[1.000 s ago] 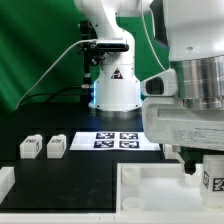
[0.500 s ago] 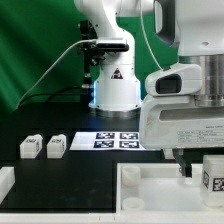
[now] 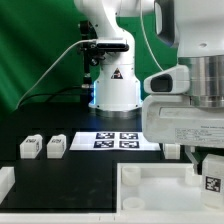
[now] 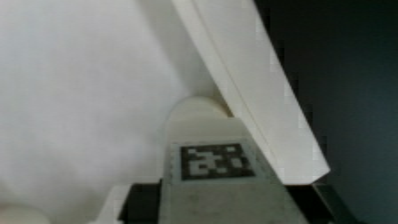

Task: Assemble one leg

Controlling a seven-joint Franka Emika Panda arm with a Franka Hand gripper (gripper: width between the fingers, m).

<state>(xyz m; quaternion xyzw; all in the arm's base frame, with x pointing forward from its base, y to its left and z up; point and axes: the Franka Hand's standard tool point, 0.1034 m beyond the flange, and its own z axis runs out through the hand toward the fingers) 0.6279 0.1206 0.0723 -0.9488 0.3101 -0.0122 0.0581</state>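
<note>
My gripper [image 3: 207, 163] is at the exterior view's right, shut on a leg [image 3: 212, 178], a small white block with a black-and-white tag. It holds the leg standing in the large white tabletop piece [image 3: 150, 184] near its right side. In the wrist view the leg [image 4: 214, 160] stands between my dark fingers [image 4: 146, 200], with its tip in the tabletop's flat face [image 4: 89, 100] and next to the raised rim [image 4: 249, 70]. Two more legs [image 3: 30, 147] [image 3: 56, 145] lie on the black table at the left.
The marker board [image 3: 122, 139] lies behind the tabletop, in front of the arm's white base [image 3: 113, 88]. A white part [image 3: 5, 181] sits at the exterior view's lower left edge. A green backdrop stands behind.
The arm's hand has stayed in place over the tabletop, and the gripper has closed on the leg. The two loose legs have not moved.
</note>
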